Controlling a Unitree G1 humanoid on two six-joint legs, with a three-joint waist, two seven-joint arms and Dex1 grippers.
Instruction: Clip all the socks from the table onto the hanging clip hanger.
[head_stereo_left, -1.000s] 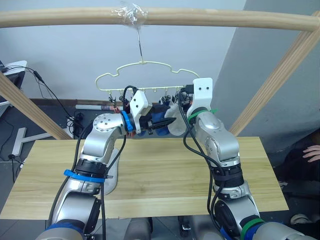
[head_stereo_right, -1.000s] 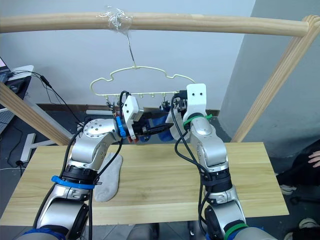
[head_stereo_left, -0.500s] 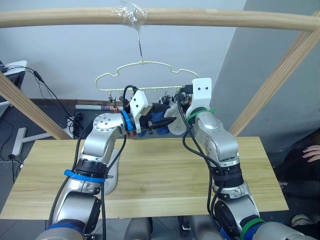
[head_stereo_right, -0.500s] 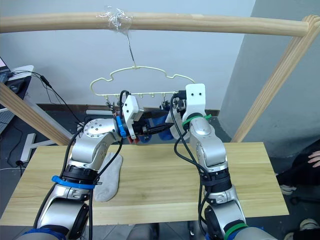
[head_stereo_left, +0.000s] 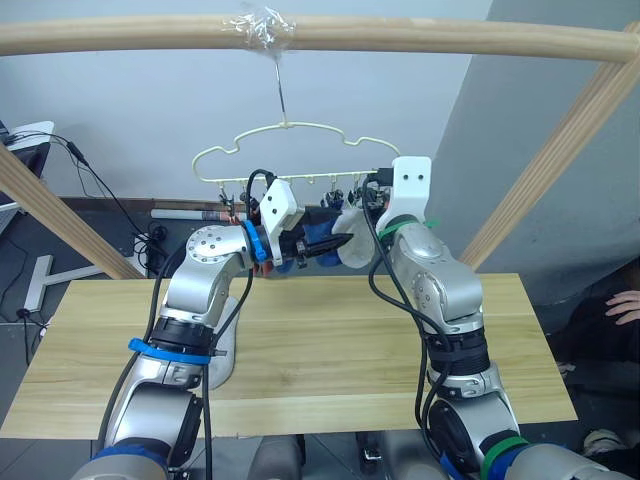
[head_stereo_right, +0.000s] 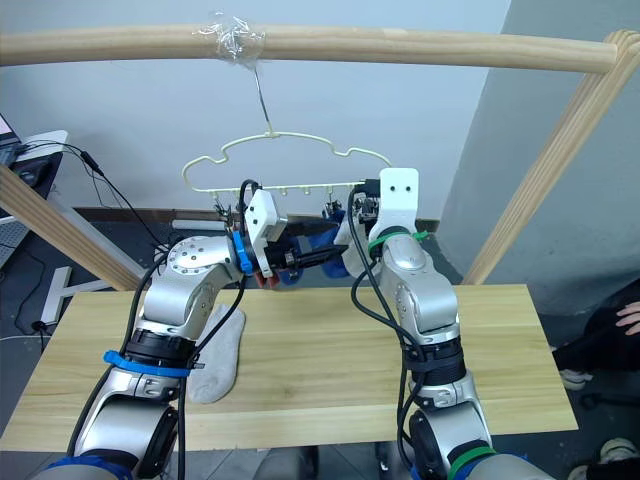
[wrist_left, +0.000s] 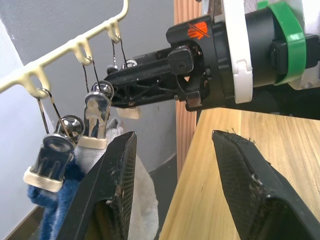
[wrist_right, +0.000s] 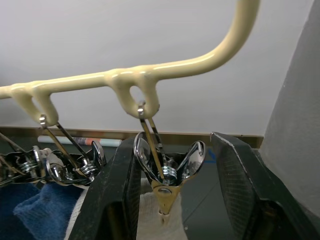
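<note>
clip hanger above table far edge | sock on table (left side)

From my right eye feed: the clip hanger hangs by its hook from the wooden pole up top, taped on there. Both my arms are raised to the clip row. The left end effector points right, just under the clips, and it sits right next to a blue sock hanging there. The right end effector is up at the hanger's right end, near a pale sock; its fingers stand partly open. One light grey sock lies on the counter beside my left arm.
</note>
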